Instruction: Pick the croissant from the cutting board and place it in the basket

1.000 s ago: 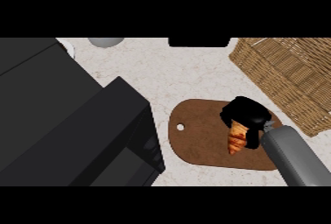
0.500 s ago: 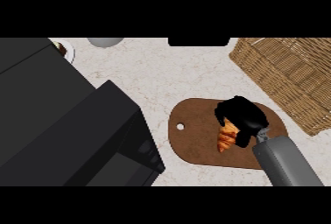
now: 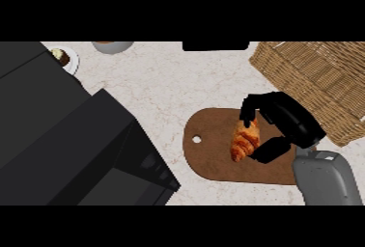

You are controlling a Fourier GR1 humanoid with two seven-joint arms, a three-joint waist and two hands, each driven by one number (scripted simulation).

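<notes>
The croissant (image 3: 245, 140) was seen lying on the cutting board (image 3: 214, 159), with the right hand (image 3: 288, 123) curled around it. Nothing could be seen inside the basket (image 3: 321, 77) nearby.

Light falls evenly and fairly bright over the pale counter (image 3: 185, 82), with no single source to be picked out. Shadows are faint: only a soft darkening under the right hand (image 3: 285, 123) on the cutting board (image 3: 214, 159), and perhaps a thin one along the basket (image 3: 321, 72) edge, though that is hard to tell. The large dark appliance (image 3: 64, 144) at left swallows detail in near-black faces. No glare shows anywhere. Edges look straight, without bending toward the borders.
</notes>
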